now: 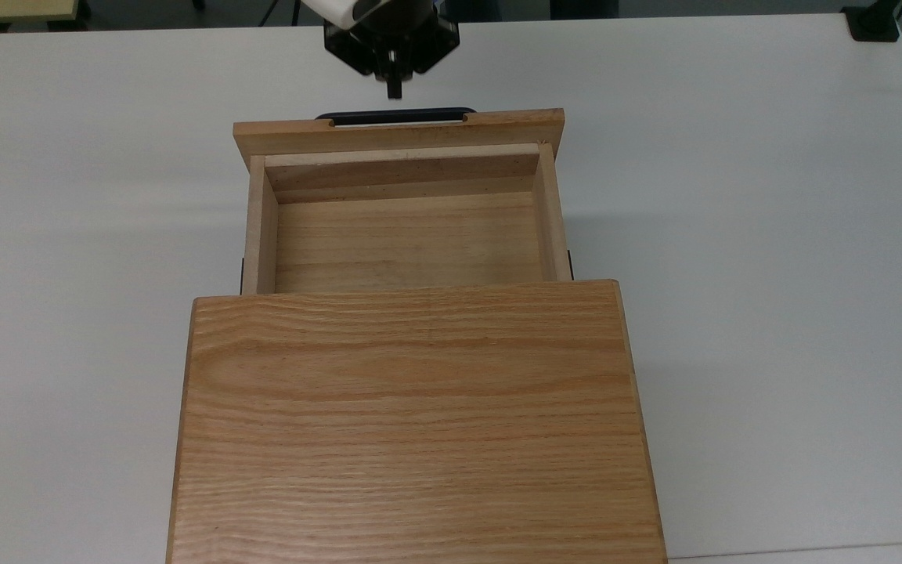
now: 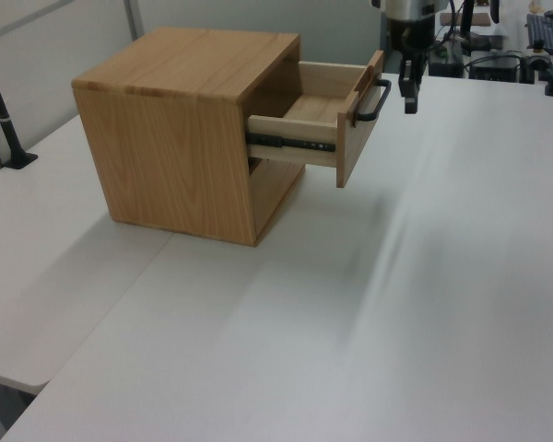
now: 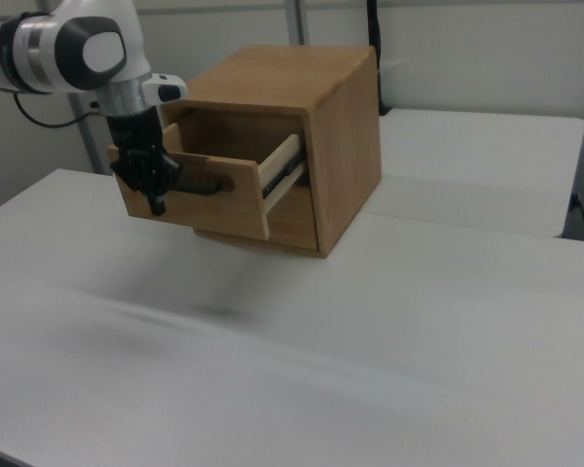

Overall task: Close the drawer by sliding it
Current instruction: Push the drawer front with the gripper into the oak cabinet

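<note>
The drawer (image 1: 404, 227) stood pulled well out of the cabinet (image 1: 412, 423) on the white tabletop (image 1: 772, 235), its black handle (image 1: 396, 116) facing the tabletop's far edge in the top view. The tool (image 1: 394, 92), fingers pressed together, hung just beside the handle.
</note>
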{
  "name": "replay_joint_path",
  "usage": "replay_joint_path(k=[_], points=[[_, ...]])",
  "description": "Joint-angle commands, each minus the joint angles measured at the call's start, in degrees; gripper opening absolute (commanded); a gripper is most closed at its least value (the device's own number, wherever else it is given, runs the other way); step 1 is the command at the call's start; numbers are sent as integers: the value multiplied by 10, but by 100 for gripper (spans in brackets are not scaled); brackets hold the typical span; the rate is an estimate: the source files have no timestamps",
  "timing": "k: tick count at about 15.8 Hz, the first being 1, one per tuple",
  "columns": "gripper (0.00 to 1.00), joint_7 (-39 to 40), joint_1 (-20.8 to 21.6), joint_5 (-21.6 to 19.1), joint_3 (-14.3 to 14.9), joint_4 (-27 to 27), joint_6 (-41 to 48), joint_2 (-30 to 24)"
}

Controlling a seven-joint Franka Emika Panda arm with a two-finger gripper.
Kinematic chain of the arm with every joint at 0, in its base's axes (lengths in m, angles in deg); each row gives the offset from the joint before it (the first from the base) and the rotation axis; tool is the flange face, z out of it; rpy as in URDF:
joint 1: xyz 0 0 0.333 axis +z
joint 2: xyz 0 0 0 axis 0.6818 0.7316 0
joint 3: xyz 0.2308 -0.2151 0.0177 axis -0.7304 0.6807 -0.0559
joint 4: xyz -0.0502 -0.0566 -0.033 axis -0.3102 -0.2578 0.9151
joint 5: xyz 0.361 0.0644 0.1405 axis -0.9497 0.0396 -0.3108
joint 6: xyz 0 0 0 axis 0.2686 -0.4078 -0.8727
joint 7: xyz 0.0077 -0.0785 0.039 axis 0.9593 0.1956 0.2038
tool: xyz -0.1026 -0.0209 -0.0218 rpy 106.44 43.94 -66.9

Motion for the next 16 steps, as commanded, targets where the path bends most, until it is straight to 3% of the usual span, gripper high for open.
replay_joint_path(k=[1, 5, 11, 16], points=[[0, 14, 9, -9, 8, 16, -55, 35], [0, 9, 8, -9, 9, 68, -63, 85], [0, -34, 11, -13, 20, 158, -131, 162], [0, -78, 11, -17, 20, 196, -223, 210]])
